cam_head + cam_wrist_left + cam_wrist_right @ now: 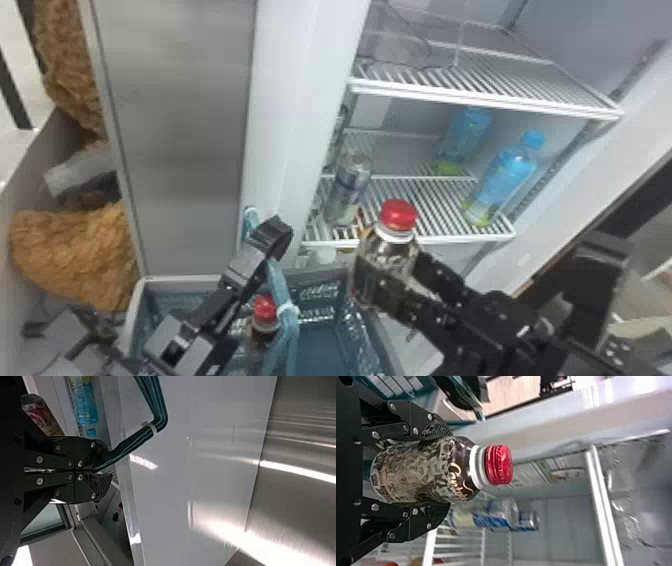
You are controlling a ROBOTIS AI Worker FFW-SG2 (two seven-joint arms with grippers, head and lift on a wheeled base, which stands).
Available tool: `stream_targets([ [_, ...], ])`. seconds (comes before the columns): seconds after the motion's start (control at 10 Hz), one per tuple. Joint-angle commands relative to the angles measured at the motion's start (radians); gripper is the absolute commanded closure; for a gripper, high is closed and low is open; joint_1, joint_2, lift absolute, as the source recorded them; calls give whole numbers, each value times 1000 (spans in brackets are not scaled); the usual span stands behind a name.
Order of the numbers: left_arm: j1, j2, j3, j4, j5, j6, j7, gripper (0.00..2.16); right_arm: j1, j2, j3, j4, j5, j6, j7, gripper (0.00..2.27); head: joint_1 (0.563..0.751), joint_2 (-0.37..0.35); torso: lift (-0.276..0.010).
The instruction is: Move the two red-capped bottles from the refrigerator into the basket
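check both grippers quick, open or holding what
Left gripper: closed on teal handle of blue plastic basket.
Right gripper: closed around dark, patterned, red-capped bottle.

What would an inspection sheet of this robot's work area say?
Surface: a wire fridge shelf carries two blue bottles.
Job's things: one red-capped bottle is in the basket; the other is held upright outside it.
Clutter: a silver drink can on the same shelf.
Right gripper: closed around the second red-capped bottle.
Left gripper: closed on the basket's handle.
Cables: nothing seen for certain.
Surroundings: a metal panel, with something brown and fluffy beyond.
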Motion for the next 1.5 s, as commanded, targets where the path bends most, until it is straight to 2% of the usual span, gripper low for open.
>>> stream_targets([
  [0.0, -2, 0, 0, 2, 1, -4, 0, 1204, 3, -9, 19, 1, -2, 46, 16, 1276, 695, -350, 0],
  [0.4, -2, -2, 0, 2, 3, -4, 0, 1204, -16, -16, 45, 8, -2, 127, 93, 1273, 695, -329, 0],
  [0.5, -2, -2, 0, 2, 1, -2, 0, 1204, -24, -19, 46, 15, -2, 129, 105, 964, 695, -319, 0],
  [0.6, 1, -2, 0, 2, 1, -2, 0, 1204, -26, -19, 46, 18, -4, 127, 105, 389, 695, -312, 0],
  [0.7, 1, -2, 0, 4, 1, -2, 0, 1204, -24, -19, 45, 30, -22, 102, 105, 7, 695, -311, 0],
  [1.0, 3, -2, 0, 2, 5, -9, 0, 1204, 1, -10, 27, 42, -32, 43, 104, 225, 695, -306, 0],
  [1.3, 3, -3, 2, 2, 3, -14, 0, 1204, 119, 19, -27, 111, -48, -330, 107, 233, 695, -326, 0],
  [1.4, 8, -5, 8, 2, 5, -22, -2, 1204, 158, 45, -57, 143, -58, -460, 107, 237, 695, -345, 0],
])
